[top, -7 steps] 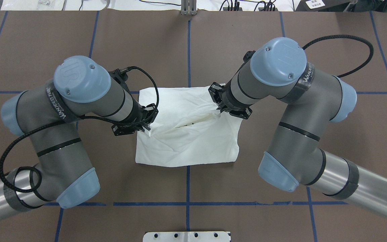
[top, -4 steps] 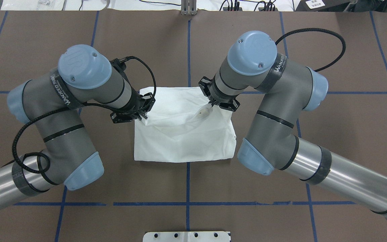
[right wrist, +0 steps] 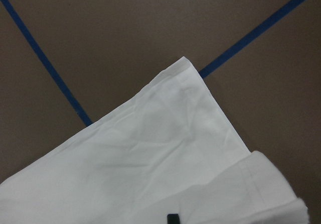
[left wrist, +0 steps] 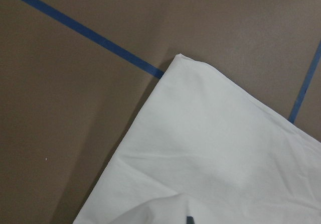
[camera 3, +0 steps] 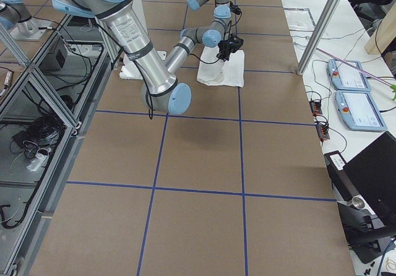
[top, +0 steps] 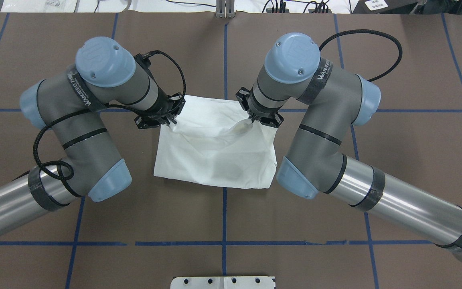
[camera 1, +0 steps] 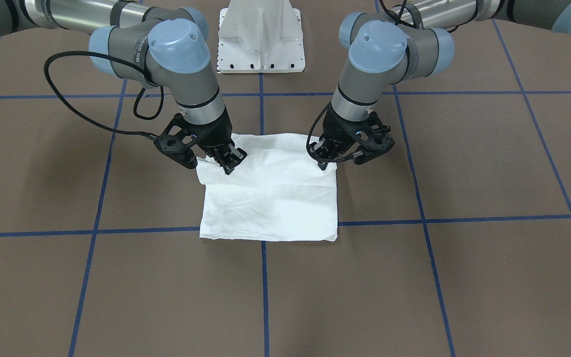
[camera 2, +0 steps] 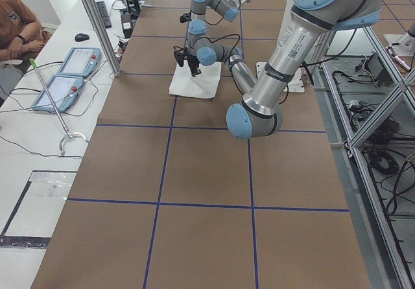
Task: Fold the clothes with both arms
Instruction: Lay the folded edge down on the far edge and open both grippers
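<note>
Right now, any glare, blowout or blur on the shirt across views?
Front-facing view: shirt near blown out, creases faint. Overhead view: folds well shaded, glare streak on the right arm. Wrist views: even light, nearest cloth soft. Side views: shirt too small for detail.

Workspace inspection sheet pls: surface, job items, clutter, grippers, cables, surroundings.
Surface: brown mat with a blue tape grid, lying flat.
Job's things: white shirt folded to a rectangle at centre, upper layer raised where it is gripped.
Clutter: nothing seen.
Grippers: left gripper and right gripper each shut on the shirt's upper layer, at opposite ends of one edge.
Cables: left arm's cable and right arm's cable, both black, hang in loose loops.
Surroundings: white pedestal base; side bench with two pendants and a seated person.
</note>
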You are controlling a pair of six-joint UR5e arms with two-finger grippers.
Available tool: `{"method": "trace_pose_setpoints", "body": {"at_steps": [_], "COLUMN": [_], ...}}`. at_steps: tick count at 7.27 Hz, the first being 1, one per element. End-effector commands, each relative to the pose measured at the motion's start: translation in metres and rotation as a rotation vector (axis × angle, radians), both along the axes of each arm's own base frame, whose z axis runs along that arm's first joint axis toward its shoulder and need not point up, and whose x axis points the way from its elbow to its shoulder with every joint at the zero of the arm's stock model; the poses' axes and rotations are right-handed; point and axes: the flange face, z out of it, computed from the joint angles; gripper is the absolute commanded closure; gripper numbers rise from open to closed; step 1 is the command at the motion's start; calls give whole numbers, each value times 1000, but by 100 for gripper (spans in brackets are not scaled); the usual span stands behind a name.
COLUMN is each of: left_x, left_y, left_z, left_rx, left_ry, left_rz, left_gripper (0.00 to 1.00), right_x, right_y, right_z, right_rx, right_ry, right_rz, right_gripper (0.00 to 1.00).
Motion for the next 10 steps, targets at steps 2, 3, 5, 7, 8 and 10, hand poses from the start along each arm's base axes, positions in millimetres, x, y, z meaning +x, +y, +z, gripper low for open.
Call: {"method": "trace_pose_setpoints", "body": {"at_steps": [2,3,5,7,8,10], "left_x": [-1,-4,-7,-16,-28,-45], "left_y": [-23,-30,-36,-43,-48,-57], "left_z": [-7,-5,-1,2,4,19], "left_rx": [-13,-16,-20,-16,29,69], "left_ry": [-3,-7,-17,-22,-33,-58], "left_rz": [-33,-44,-51,-61,-41,-22], "left_gripper": [0,0,0,0,0,0], "right_x": [2,3,4,3,0,-25], "right_y": [-9,-12,-13,-12,-14,-36], "right_z": [-1,-1,-1,-2,1,38], "right_rx": [0,-2,-8,-2,38,104], "right_ry": [-11,-10,-12,-12,1,13], "right_rz": [14,18,22,17,1,-30], "right_gripper": [0,0,0,0,0,0]}}
